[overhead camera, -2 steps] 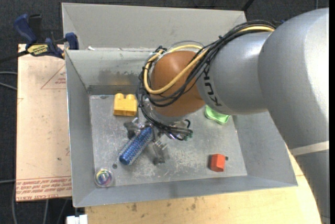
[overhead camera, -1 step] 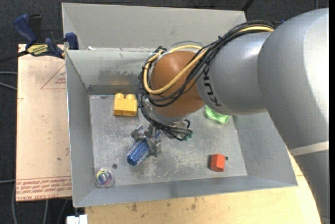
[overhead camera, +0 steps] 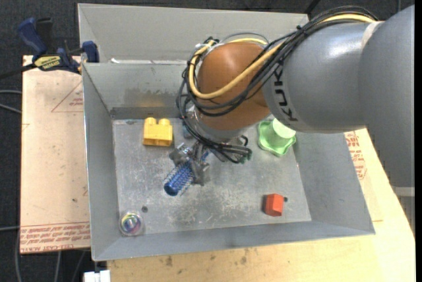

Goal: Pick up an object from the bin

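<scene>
Nearest us lie a shiny ball [overhead camera: 130, 223] and a red block [overhead camera: 273, 204]; at the middle of the bin [overhead camera: 99, 155] we see the gripper [overhead camera: 191, 163] pinching a blue roller [overhead camera: 175, 182] (by its upper end); beyond sit a yellow brick [overhead camera: 157, 132] and a green cup [overhead camera: 275, 137]

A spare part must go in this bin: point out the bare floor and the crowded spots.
Bare floor lies between the blue ribbed cylinder and the red block, and down the left side between the yellow brick and the shiny ball. Crowded: mid-bin, where the gripper sits at the cylinder, and toward the green cup.
</scene>
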Available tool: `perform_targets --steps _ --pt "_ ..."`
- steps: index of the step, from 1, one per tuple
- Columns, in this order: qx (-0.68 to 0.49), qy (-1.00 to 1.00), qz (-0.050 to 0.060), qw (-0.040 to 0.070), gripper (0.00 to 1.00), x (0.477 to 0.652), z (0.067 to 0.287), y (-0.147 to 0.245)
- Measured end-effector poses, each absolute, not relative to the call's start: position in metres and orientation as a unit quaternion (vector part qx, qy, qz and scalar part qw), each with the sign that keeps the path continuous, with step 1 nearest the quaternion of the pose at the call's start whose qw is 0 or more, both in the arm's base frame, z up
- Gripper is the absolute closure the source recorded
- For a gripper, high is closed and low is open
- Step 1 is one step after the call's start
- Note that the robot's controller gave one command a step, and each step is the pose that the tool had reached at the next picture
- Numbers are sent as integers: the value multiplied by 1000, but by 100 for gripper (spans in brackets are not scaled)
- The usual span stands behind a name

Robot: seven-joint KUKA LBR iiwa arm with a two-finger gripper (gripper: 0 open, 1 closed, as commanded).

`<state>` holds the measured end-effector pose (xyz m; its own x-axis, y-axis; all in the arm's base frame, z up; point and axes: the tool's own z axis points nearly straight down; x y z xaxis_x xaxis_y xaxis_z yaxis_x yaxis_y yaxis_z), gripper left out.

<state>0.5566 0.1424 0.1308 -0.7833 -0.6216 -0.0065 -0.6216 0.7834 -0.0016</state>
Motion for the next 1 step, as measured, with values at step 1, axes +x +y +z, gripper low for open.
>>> perform_targets --steps 1 --pt "-328 945 0 3 100 558 179 144"
